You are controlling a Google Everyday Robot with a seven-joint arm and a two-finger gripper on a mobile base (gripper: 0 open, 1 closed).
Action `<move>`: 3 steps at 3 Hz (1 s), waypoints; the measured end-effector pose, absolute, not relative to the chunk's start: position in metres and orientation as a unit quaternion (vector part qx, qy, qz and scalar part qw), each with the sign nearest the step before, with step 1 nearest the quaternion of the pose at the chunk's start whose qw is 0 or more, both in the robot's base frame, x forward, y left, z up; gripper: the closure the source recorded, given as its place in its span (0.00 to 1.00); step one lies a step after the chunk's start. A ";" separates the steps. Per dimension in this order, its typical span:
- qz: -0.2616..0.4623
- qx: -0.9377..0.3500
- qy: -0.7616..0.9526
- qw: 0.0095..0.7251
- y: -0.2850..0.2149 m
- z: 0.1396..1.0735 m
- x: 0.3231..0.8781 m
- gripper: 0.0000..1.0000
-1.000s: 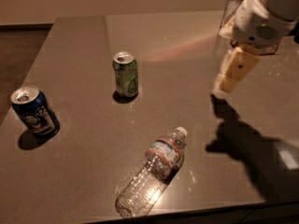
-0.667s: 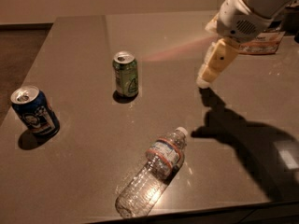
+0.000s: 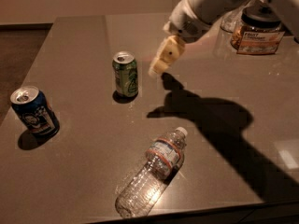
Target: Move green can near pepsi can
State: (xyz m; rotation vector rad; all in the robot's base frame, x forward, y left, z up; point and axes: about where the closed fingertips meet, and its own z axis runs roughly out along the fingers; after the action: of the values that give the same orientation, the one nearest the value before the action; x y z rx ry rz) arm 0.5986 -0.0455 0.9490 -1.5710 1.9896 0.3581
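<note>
Tabletop scene, camera view. A flat, smooth, grey-brown table [image 3: 74,45] with a faint sheen carries all items.

The green can [image 3: 125,74], a pale-green aluminium cylinder with a silver top, stands upright near the table's middle, toward the left. The pepsi can [image 3: 33,111], dark blue aluminium with white-and-red graphics and a silver top, stands upright near the left edge, well apart from the green can.

A clear, ribbed plastic water bottle [image 3: 152,174] lies on its side near the front edge. It has a white cap and a label band around its upper body; what it holds, if anything, cannot be judged. At the far right stands a jar [image 3: 258,31] with a dark lid, a pale label and orange-brown contents.

The gripper [image 3: 158,66], cream-coloured and rounded, hangs above the table just right of the green can, near it but not touching, at the end of a white arm [image 3: 201,8] that reaches in from the upper right. It holds nothing; whether it is open or closed cannot be told from this angle. Its dark shadow [image 3: 210,115] falls across the table to the right.
</note>
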 end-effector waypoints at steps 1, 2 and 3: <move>0.157 -0.598 0.731 0.289 -0.011 0.943 0.604 0.00; 0.179 -0.618 0.713 0.279 0.020 0.936 0.593 0.00; 0.188 -0.634 0.702 0.263 0.036 0.927 0.582 0.16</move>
State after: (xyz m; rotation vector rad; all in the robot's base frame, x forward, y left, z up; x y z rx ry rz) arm 0.5816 0.0361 0.9268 -1.7148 1.8995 0.5086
